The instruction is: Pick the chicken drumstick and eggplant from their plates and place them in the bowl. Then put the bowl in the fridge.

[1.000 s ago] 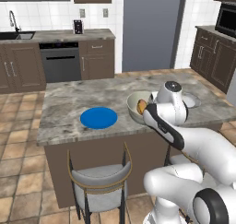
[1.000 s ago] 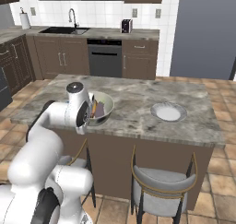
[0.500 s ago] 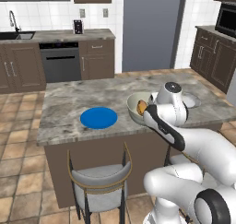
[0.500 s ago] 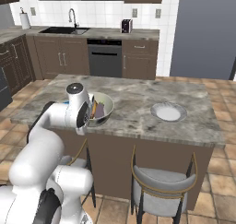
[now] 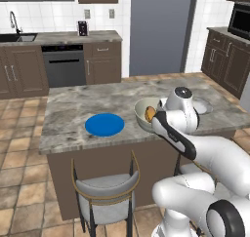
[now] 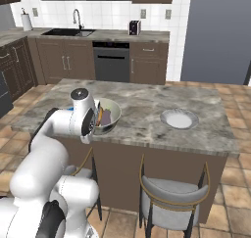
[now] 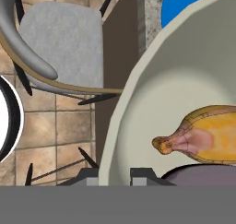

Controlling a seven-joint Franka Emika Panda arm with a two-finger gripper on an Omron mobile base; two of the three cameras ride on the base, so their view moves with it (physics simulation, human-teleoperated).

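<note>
Blue plate (image 5: 104,124) lies flat near the bench's (image 5: 73,102) front edge. To its right, the pale grey-green bowl (image 5: 144,111) sits tilted at the front edge, its rim pinched between the pincer's (image 7: 114,173) closed tips. Inside lie the chicken drumstick (image 7: 205,134) and dark eggplant (image 7: 203,176). Farther right rests a pale plate (image 6: 179,119).
</note>
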